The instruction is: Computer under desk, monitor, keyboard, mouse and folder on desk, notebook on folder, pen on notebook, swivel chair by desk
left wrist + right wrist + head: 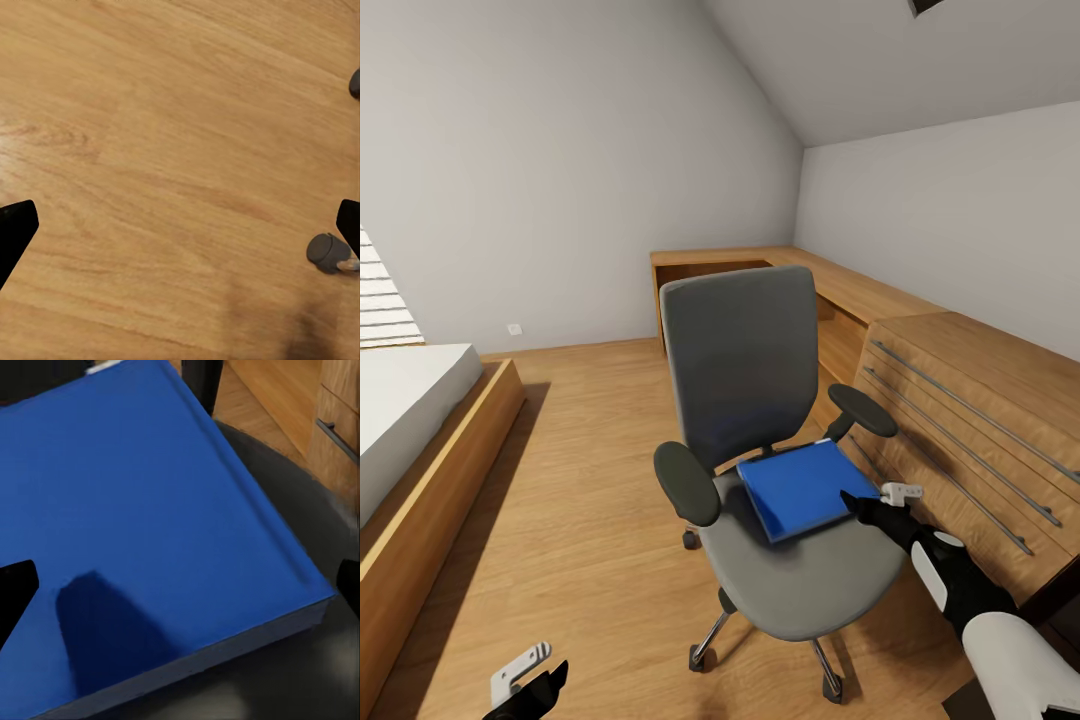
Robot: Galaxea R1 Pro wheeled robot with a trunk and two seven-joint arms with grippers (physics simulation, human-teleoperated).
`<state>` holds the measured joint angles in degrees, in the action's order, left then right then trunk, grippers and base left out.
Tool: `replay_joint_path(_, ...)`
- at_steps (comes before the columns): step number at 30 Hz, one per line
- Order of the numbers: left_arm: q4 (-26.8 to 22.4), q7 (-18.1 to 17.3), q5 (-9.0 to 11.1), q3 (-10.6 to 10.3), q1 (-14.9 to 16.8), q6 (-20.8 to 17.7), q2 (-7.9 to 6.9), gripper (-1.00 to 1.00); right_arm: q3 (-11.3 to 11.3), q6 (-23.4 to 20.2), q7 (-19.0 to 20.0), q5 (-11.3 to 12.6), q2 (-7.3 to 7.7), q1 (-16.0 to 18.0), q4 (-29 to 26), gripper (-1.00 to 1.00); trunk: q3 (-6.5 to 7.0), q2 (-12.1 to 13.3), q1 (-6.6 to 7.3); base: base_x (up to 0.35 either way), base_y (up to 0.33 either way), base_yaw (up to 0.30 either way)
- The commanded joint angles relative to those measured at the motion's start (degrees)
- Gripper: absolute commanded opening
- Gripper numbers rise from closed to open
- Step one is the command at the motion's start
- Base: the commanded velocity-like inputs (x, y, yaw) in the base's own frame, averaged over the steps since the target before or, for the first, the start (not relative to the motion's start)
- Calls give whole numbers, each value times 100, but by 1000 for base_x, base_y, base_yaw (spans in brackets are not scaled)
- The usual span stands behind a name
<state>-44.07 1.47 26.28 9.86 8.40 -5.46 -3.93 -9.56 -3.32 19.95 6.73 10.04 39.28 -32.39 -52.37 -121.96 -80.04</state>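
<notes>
The grey swivel chair stands in the middle of the wooden floor, its back toward the far wall. The bright blue folder lies flat on its seat, toward the right armrest. My right gripper hovers at the folder's near right edge; in the right wrist view it is open just above the folder, with its shadow on the cover. My left gripper hangs low at the front left, open over bare floor.
A light wooden drawer unit with long bar handles stands close on the chair's right. A wooden counter runs along the far corner. A bed on a wooden frame lies at the left. A chair caster rests on the floor.
</notes>
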Motion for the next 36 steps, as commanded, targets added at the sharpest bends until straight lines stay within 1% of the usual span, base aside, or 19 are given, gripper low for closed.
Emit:
replay_joint_path(1,-9,14,60,-1,2,-32,2,100,-51,-39,34,61,-2,3,-55,100,-5,-2,1,0,0,0)
replay_joint_path(6,-2,11,55,-1,2,122,6,100,-113,-44,36,85,-2,1,-176,100,-5,-2,1,0,0,0)
replay_joint_path(7,0,11,54,-2,3,167,6,100,-117,-45,36,134,-2,1,-216,100,-5,-2,1,0,0,0)
replay_joint_path(11,3,12,53,-2,4,230,7,100,-124,-45,36,496,5,-7,-438,100,-5,-2,1,0,0,0)
replay_joint_path(14,7,10,52,-4,2,240,7,100,-125,-49,33,626,3,-22,-648,100,-5,-2,1,0,0,0)
replay_joint_path(16,21,11,52,-6,3,247,7,100,-125,-51,30,671,1,-33,-782,100,-5,-2,1,0,0,0)
replay_joint_path(23,38,-4,39,-10,3,255,7,100,-121,-58,-4,718,-7,-52,-903,100,-5,-2,1,47,0,0)
replay_joint_path(32,40,-6,43,-10,3,260,4,100,-117,-56,-180,706,-3,-52,-845,100,-5,-2,1,221,0,0)
replay_joint_path(36,39,-4,49,-6,0,257,0,100,-108,-60,-206,701,-2,-52,-772,100,-5,-2,1,118,0,0)
